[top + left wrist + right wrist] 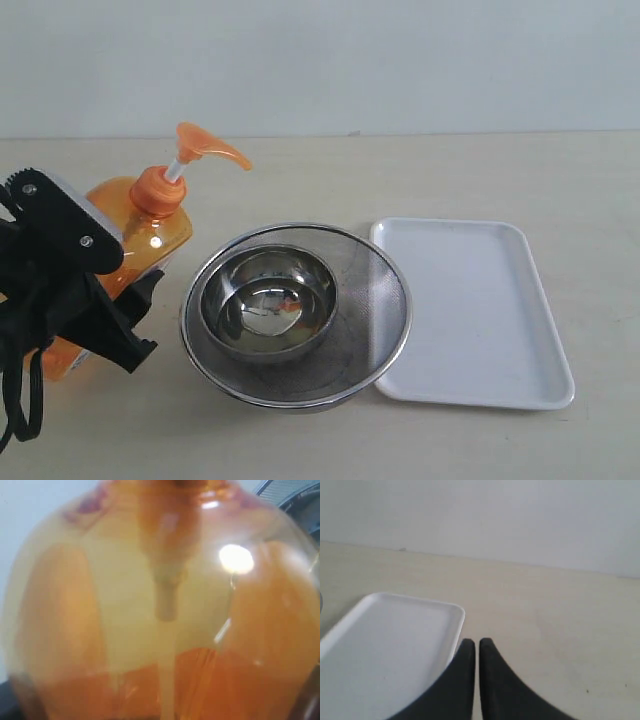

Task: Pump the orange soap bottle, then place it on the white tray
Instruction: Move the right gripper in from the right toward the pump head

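The orange soap bottle [150, 235] leans at the left of the exterior view, its orange pump head [205, 145] raised on a white stem and pointing right. My left gripper [118, 318] is shut on the bottle's body, with one black finger [125, 335] across its front. In the left wrist view the translucent bottle [165, 620] fills the frame and hides the jaws. The white tray [470, 310] lies flat at the right with nothing on it. Beside the tray's rim [457, 630] hangs my right gripper [477, 642], shut and holding nothing; the exterior view does not show it.
Between the bottle and the tray stands a wide steel mesh bowl [375, 300] with a smaller steel bowl [265, 305] inside it. The mesh bowl's rim touches or overlaps the tray's left edge. Pale tabletop [560, 630] stretches beyond the tray, up to a light wall.
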Action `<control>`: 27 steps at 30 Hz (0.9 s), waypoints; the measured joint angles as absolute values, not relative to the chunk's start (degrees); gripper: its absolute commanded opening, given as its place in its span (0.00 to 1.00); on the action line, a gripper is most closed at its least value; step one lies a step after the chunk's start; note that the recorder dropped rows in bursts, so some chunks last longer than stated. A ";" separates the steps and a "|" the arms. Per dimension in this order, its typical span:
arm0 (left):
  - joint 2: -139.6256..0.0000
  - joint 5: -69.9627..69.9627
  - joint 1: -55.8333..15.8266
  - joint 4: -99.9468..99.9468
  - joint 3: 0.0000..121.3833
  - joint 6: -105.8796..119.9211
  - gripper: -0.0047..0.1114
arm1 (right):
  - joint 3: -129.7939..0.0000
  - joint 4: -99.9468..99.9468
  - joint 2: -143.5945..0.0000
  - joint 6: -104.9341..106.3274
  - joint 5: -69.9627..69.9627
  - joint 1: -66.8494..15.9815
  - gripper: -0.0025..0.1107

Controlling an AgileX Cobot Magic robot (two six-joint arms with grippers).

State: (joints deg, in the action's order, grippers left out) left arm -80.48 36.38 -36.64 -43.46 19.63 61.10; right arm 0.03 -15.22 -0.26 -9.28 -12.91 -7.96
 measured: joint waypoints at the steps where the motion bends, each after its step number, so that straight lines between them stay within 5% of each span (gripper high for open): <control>1: -80.48 36.38 -36.64 -43.53 19.63 61.10 0.08 | 0.03 -15.51 -0.26 -9.28 -11.78 -7.96 0.02; 15: -80.48 36.38 -36.64 -43.32 19.63 61.73 0.08 | -0.07 -14.35 -3.75 -32.72 12.21 -9.20 0.02; 27: -80.48 36.38 -36.64 -43.32 19.63 61.73 0.08 | -16.32 -33.15 -44.78 -45.32 27.31 -21.96 0.02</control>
